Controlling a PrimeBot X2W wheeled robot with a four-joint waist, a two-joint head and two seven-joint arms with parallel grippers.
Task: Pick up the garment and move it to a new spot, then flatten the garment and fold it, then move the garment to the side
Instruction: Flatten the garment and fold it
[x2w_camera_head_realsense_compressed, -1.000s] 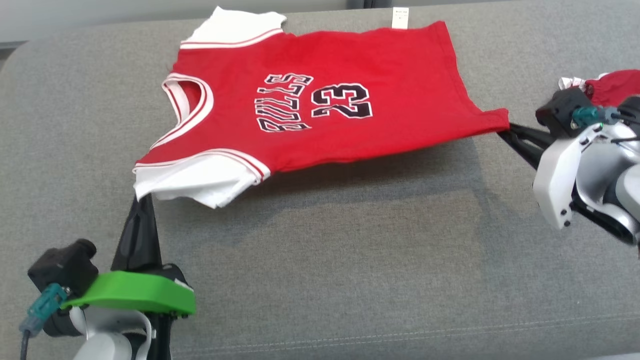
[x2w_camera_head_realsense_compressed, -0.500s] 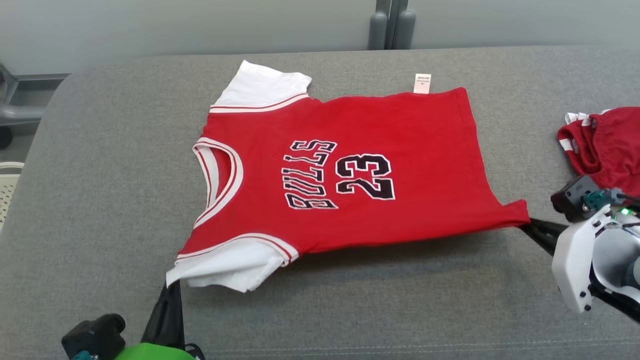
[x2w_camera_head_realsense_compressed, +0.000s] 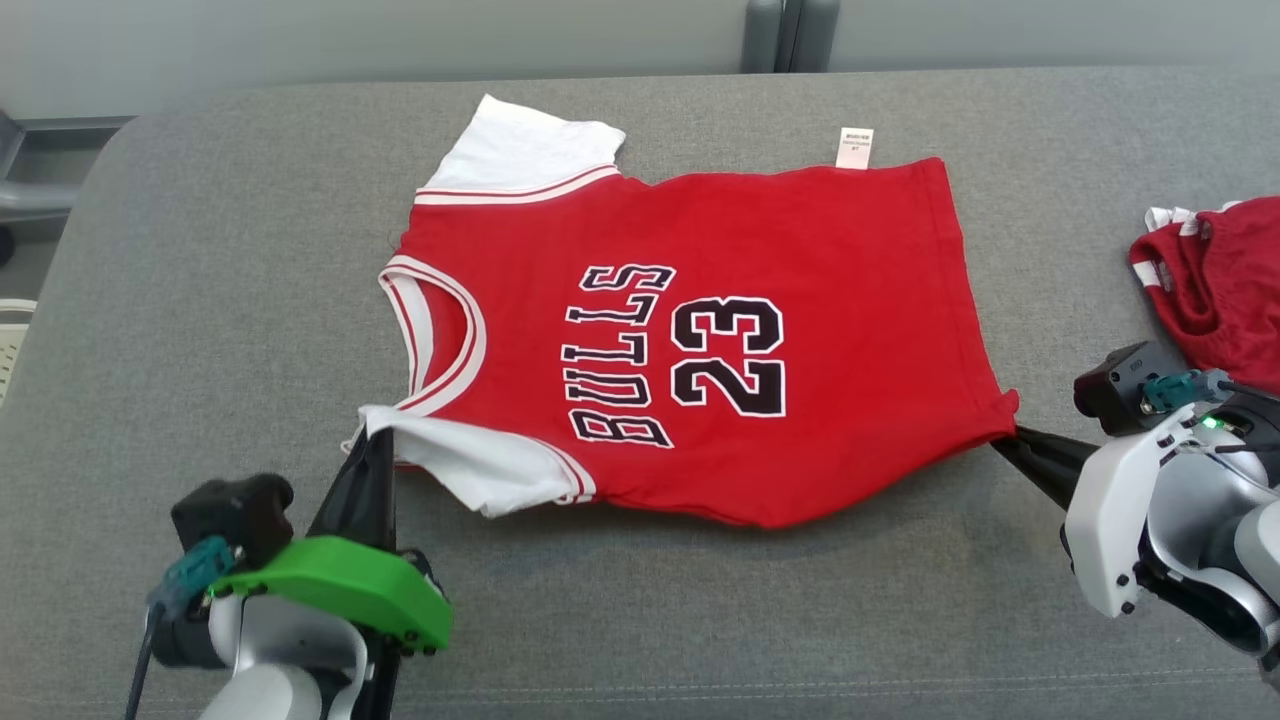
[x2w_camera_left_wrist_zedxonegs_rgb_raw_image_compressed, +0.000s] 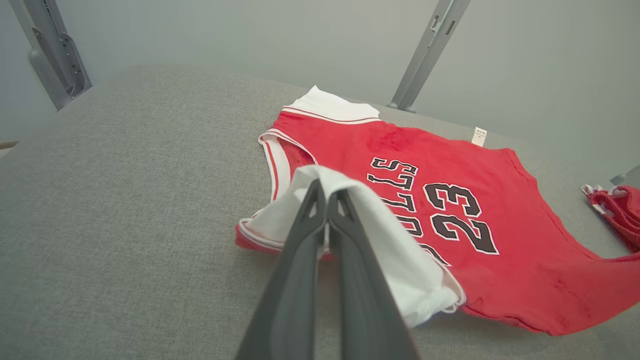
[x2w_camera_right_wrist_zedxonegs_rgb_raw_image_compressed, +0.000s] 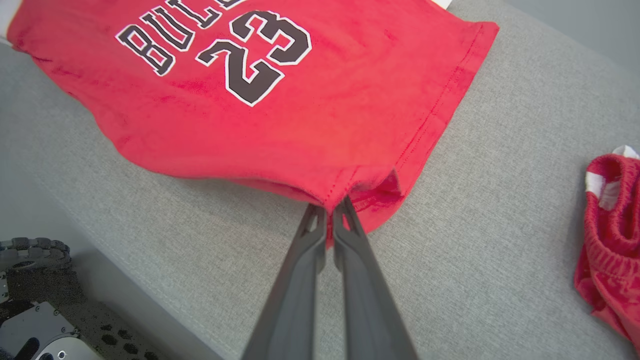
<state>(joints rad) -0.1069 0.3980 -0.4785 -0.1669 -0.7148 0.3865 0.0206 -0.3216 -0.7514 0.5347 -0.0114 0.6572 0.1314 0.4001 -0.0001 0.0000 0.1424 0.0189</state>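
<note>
The garment (x2w_camera_head_realsense_compressed: 700, 250) is a red jersey with white sleeves and black "BULLS 23" lettering, spread on the grey cushioned surface (x2w_camera_head_realsense_compressed: 200, 250). My left gripper (x2w_camera_head_realsense_compressed: 375, 440) is shut on its near white sleeve (x2w_camera_left_wrist_zedxonegs_rgb_raw_image_compressed: 385, 235), which is lifted and folded inward over the red front. My right gripper (x2w_camera_head_realsense_compressed: 1008, 440) is shut on the near hem corner (x2w_camera_right_wrist_zedxonegs_rgb_raw_image_compressed: 350, 192), bunching the cloth there. The far sleeve (x2w_camera_head_realsense_compressed: 520, 150) and a white label (x2w_camera_head_realsense_compressed: 855, 147) lie flat at the back edge.
A second red garment with white trim (x2w_camera_head_realsense_compressed: 1215, 285) lies crumpled at the right edge, just beyond my right wrist. Bare grey cushion stretches in front of the jersey and to its left. Metal posts (x2w_camera_head_realsense_compressed: 785, 35) stand behind the cushion's far edge.
My left gripper has carried the jersey's near sleeve away from me and my right has moved the hem corner left and lower, so the near sleeve now folds over the front and the hem corner bunches. The camera itself has shifted.
</note>
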